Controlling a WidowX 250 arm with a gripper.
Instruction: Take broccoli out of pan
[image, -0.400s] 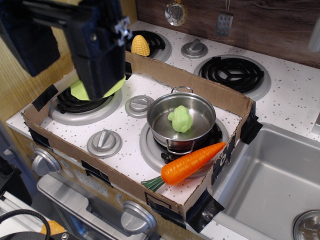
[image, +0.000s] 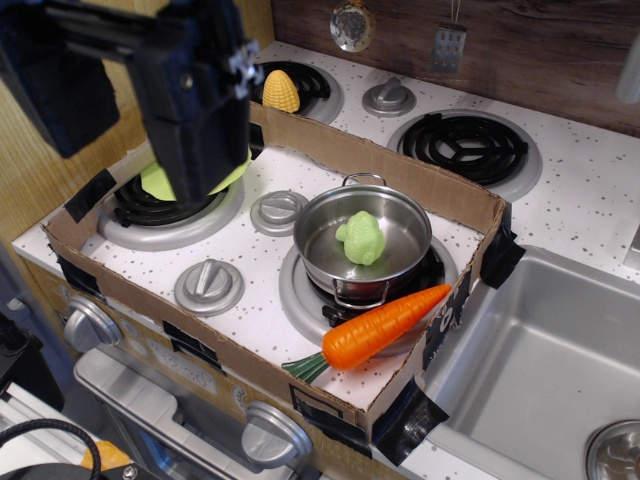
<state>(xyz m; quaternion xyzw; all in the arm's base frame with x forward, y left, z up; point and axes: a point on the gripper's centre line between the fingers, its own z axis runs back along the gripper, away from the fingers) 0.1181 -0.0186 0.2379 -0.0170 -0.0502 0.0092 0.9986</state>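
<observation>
My hand sits well left of the pan, its opening hidden so I can't tell its width, broccoli lying inside the pan; risk: clipping the rim or handle on descent.

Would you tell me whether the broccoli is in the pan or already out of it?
Still in. The broccoli lies on the bottom of the pan, ringed by its steel wall, with nothing gripping it.
</observation>
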